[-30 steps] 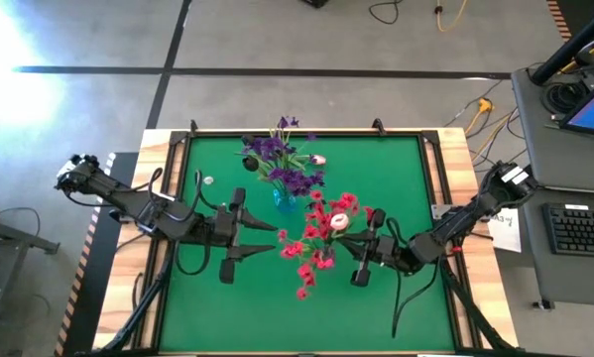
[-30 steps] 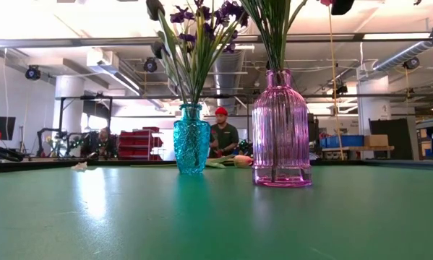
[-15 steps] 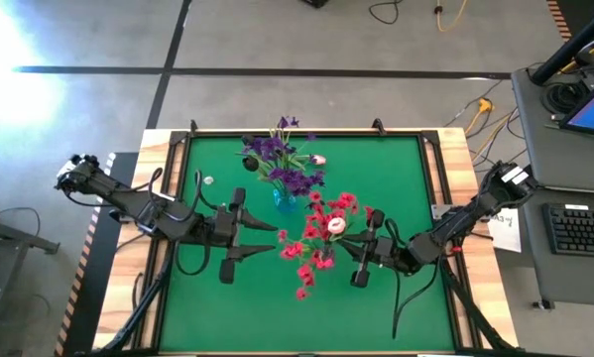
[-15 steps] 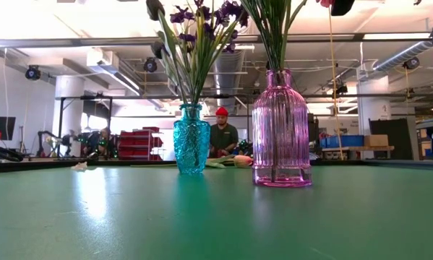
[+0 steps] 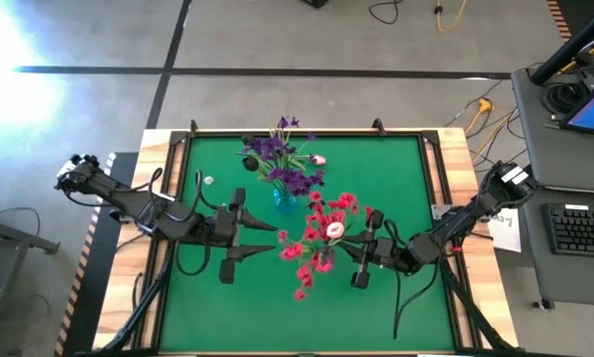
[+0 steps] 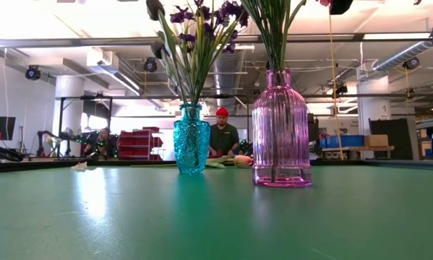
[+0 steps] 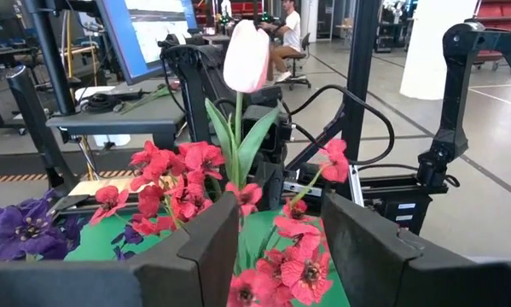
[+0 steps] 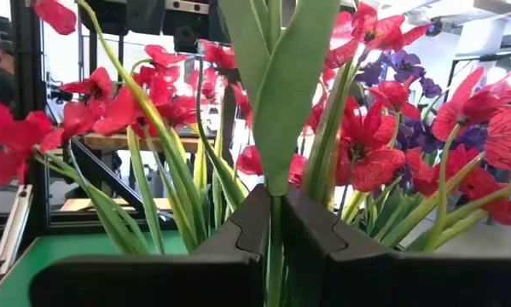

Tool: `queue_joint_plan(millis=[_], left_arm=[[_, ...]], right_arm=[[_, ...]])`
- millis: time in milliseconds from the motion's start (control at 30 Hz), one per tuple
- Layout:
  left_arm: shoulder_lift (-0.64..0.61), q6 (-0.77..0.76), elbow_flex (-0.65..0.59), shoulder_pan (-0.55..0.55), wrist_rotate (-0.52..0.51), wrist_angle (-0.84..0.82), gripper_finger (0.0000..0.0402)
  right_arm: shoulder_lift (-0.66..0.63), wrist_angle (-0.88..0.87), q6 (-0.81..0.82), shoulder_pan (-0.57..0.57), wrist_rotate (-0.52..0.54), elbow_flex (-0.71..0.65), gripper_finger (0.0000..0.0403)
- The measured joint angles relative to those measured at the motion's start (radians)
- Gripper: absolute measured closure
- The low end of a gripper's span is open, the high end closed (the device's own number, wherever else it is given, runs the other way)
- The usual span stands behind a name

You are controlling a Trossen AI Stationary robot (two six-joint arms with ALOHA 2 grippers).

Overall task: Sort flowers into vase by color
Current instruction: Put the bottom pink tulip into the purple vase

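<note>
You're mostly sorted, by the look of it. Purple flowers point(image 5: 280, 159) sit in the teal vase point(image 6: 191, 148), red flowers point(image 5: 321, 236) in the pink vase point(image 6: 280, 130). The right gripper point(image 8: 273, 226) is clamped on a white-pink tulip's point(image 7: 246, 56) stem, up among the reds over the pink vase. 1 more tulip point(image 5: 318, 159) lies on the green table point(image 5: 396, 178) behind the teal vase. The left gripper point(image 7: 276, 226) waits half-open near the reds, holding nothing.
</note>
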Motion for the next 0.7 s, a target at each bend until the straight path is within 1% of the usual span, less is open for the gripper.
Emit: queue_joint_plan(millis=[433,533,700], left_arm=[[0.0,0.0,0.0,0.0,0.0,0.0,0.0242],[0.0,0.0,0.0,0.0,0.0,0.0,0.0242],[0.0,0.0,0.0,0.0,0.0,0.0,0.0242]], right_arm=[[0.0,0.0,0.008,0.0,-0.001,0.0,0.0376],[0.0,-0.007,0.031,0.0,0.001,0.0,0.0355],[0.0,-0.016,0.052,0.0,0.002,0.0,0.029]])
